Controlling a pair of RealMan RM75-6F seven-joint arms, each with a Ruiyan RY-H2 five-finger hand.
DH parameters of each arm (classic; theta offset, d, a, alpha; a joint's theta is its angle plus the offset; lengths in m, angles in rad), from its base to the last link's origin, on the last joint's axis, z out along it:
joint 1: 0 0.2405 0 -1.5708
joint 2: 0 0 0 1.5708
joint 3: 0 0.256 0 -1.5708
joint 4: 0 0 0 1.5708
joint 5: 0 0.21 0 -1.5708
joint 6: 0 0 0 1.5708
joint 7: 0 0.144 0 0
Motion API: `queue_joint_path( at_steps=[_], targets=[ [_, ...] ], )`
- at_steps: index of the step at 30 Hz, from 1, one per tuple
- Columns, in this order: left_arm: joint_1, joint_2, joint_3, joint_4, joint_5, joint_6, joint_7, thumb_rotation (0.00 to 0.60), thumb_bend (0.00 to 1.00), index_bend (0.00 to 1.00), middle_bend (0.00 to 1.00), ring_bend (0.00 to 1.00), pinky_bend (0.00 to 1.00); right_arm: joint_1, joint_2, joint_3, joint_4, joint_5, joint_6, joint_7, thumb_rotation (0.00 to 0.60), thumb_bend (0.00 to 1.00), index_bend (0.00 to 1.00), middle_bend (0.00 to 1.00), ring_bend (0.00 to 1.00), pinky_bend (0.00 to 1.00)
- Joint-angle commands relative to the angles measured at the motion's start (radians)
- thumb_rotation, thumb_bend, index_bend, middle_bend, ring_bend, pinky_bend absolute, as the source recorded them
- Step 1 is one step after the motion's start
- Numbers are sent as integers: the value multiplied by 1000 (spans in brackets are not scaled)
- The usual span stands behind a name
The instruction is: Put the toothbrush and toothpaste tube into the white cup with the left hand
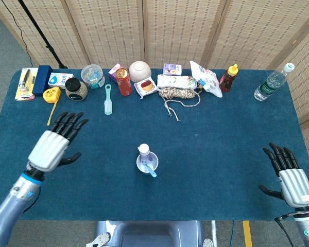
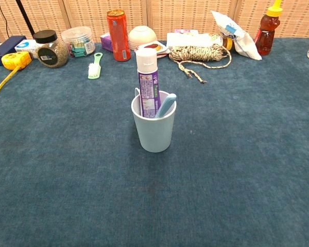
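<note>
The white cup (image 2: 154, 133) (image 1: 146, 165) stands upright in the middle of the blue table. A purple toothpaste tube (image 2: 149, 85) (image 1: 143, 151) stands inside it, cap up, and a light blue toothbrush (image 2: 166, 106) (image 1: 151, 169) leans in it beside the tube. My left hand (image 1: 55, 143) hovers far to the left of the cup, fingers spread, holding nothing. My right hand (image 1: 290, 176) is at the table's front right corner, also spread and holding nothing. Neither hand appears in the chest view.
Along the back edge sit a tape measure (image 1: 52, 95), a jar (image 1: 76, 89), a green brush (image 1: 108, 101), a red can (image 1: 123, 81), a bowl (image 1: 140, 70), a coil of rope (image 1: 178, 94), a snack bag (image 1: 206, 79), a sauce bottle (image 1: 227, 78) and a water bottle (image 1: 271, 83).
</note>
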State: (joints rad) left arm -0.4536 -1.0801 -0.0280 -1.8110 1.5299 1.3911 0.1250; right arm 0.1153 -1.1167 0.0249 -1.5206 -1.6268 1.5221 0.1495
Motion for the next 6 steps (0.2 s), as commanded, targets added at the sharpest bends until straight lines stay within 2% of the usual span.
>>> queue_joint_path(
  at_steps=[1,6],
  targets=[
    [205,5,86,131,-40,175,-139,600,52,0,0,0,0,-7,1,5,-1,0,17,-8,600,0,61,0,0,0],
    [304,-50,99,229,-27,271,-255,600,19,0,0,0,0,-21,-2,20,9,8,53,-49,600,0,60,0,0,0]
  ],
)
